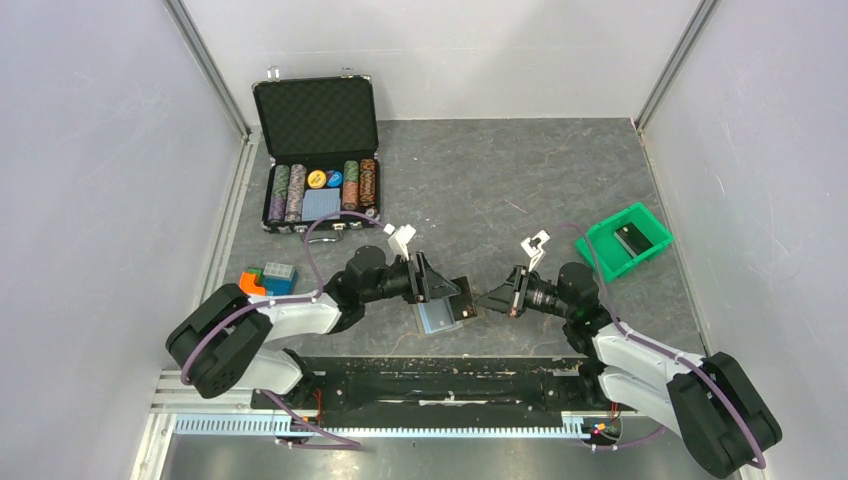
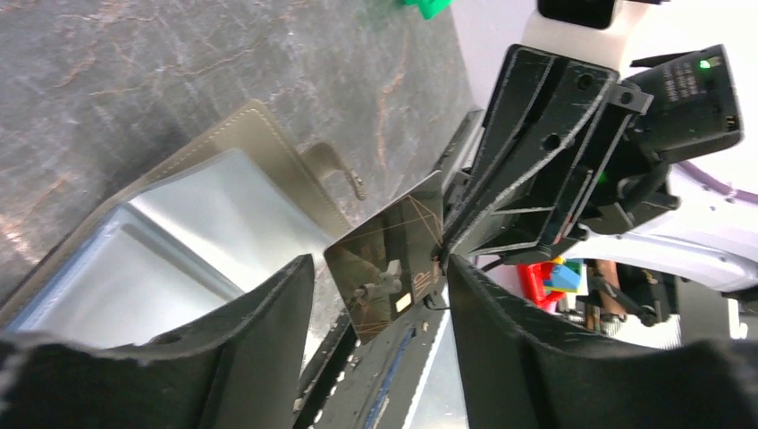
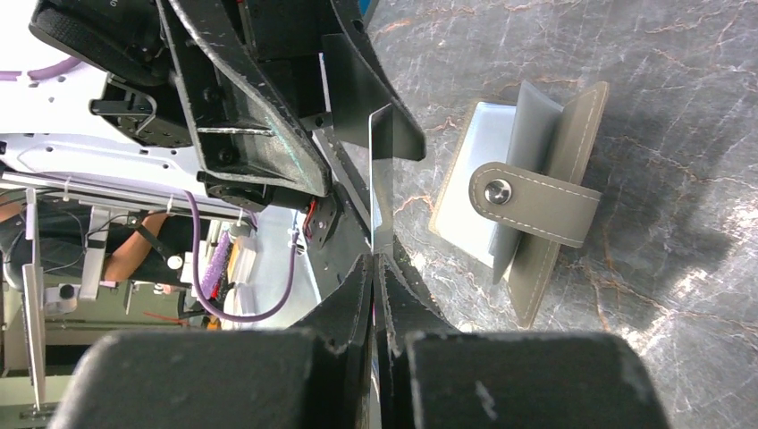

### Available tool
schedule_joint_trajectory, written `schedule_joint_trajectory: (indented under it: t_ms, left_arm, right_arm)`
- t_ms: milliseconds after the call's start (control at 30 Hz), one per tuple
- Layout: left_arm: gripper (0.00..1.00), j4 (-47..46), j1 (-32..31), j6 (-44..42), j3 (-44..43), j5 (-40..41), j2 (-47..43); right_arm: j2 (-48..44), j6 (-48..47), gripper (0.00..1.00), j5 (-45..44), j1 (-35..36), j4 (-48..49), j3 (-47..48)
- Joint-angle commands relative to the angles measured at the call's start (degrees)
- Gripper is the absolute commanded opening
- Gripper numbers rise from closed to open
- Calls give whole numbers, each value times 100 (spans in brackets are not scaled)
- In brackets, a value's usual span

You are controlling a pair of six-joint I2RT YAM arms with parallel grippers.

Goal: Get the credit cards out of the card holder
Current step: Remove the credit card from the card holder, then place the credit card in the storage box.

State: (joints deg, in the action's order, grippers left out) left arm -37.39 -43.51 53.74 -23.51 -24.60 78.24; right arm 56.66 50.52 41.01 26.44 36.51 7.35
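Note:
The tan card holder (image 1: 438,320) lies open on the grey table, its pale-blue inner panels up. It also shows in the left wrist view (image 2: 259,134) and, with strap and snap, in the right wrist view (image 3: 572,134). My right gripper (image 1: 492,298) (image 3: 377,259) is shut on one edge of a dark glossy credit card (image 1: 467,302) (image 2: 384,241) (image 3: 380,152) and holds it just above the holder's right side. My left gripper (image 1: 452,290) (image 2: 380,261) is open. Its fingers stand on either side of the card without pinching it.
An open black chip case (image 1: 318,150) stands at the back left. A green bin (image 1: 628,240) with a dark item is at the right. Coloured toy bricks (image 1: 268,280) lie by the left arm. A black rail (image 1: 430,370) runs along the near edge.

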Motion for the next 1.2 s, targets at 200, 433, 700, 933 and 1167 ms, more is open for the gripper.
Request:
schedule_joint_trajectory:
  t_ms: [200,433,700,933,1167]
  left_arm:
    - [24,-898,0,569,170,-396,-151]
    - [2,-170,0,374,53,-715,-646]
    - [2,2219,-2,-522,-539,-1311,-1358]
    - [2,3442,-9,-1304,-1017,-1904,-1347]
    - [5,3563,-9,-1456,-1221,-2070,-1205]
  right_arm:
    - [-43,-597,4,118,-27,8,-10]
    - [-264,-2470,33,-11,-86,-1933,865]
    - [-411,-3270,44,916,-212,-2743,1812]
    - [-228,-2832,45,1739,-205,-1934,1721]
    - [50,-2539,44,1904,44,-1406,1385]
